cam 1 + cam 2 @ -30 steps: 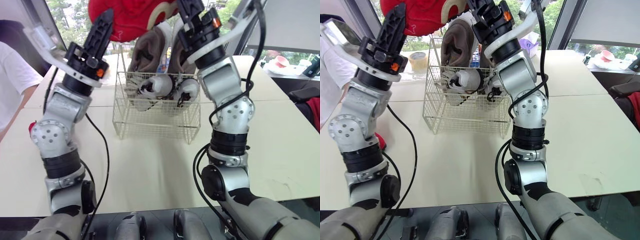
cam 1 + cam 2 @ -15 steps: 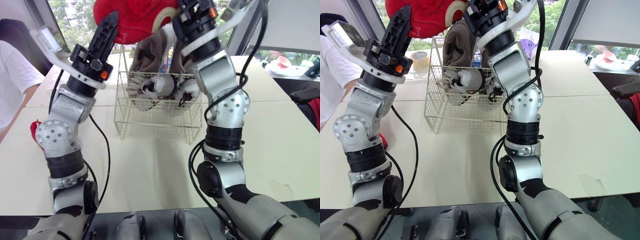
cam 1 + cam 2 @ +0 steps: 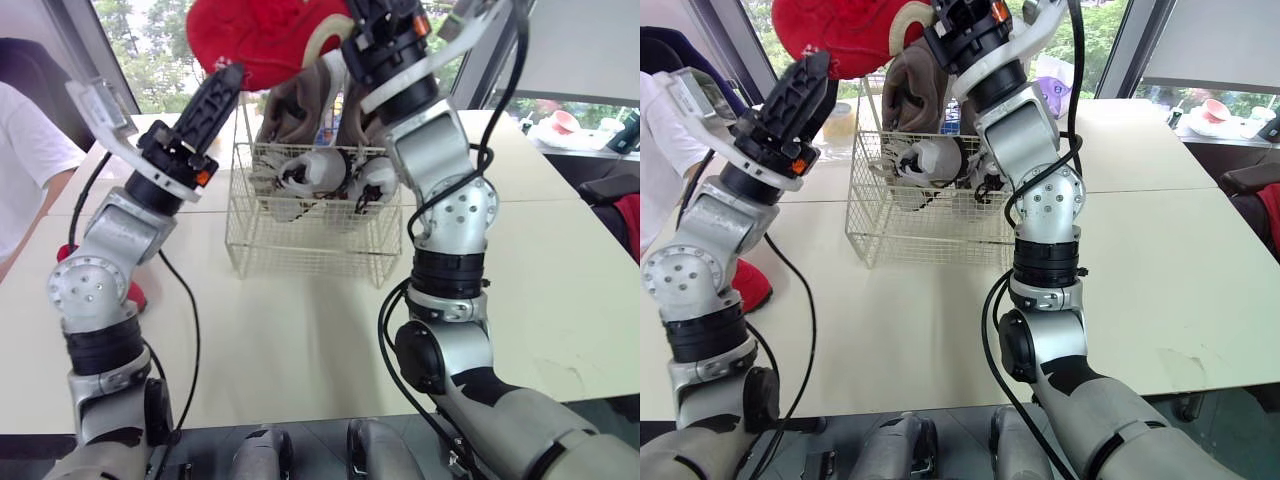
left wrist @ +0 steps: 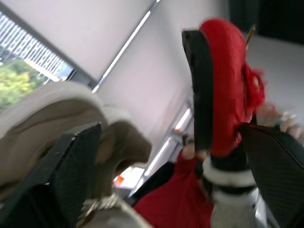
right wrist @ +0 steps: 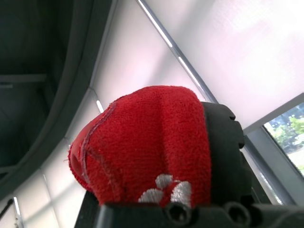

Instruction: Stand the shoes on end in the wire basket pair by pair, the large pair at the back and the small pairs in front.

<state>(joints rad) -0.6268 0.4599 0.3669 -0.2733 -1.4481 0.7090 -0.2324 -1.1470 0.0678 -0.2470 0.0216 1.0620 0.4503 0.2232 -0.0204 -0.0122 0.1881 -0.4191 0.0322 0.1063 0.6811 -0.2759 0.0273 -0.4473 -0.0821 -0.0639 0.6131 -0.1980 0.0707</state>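
My right gripper (image 3: 385, 22) is shut on a red plush slipper (image 3: 260, 35) and holds it high above the white wire basket (image 3: 315, 245). In the right wrist view the slipper (image 5: 147, 137) sits between the black fingers. My left gripper (image 3: 225, 82) stands open just left of the slipper and below it, its fingers (image 4: 71, 166) spread wide and empty. In the basket, a large taupe pair (image 3: 295, 100) stands on end at the back. A small white pair (image 3: 315, 170) stands in front of it. A second red slipper (image 3: 745, 285) lies on the table at the left, behind my left arm.
A person in a white shirt (image 3: 25, 170) sits at the table's left edge. A roll of tape (image 3: 840, 120) lies behind the basket's left side. Pink dishes (image 3: 560, 125) rest on a far table to the right. Bare cream tabletop (image 3: 300, 340) stretches in front of the basket.
My left gripper has opened and moved down, away from the red slipper. My right gripper has shut on the slipper and carries it alone.
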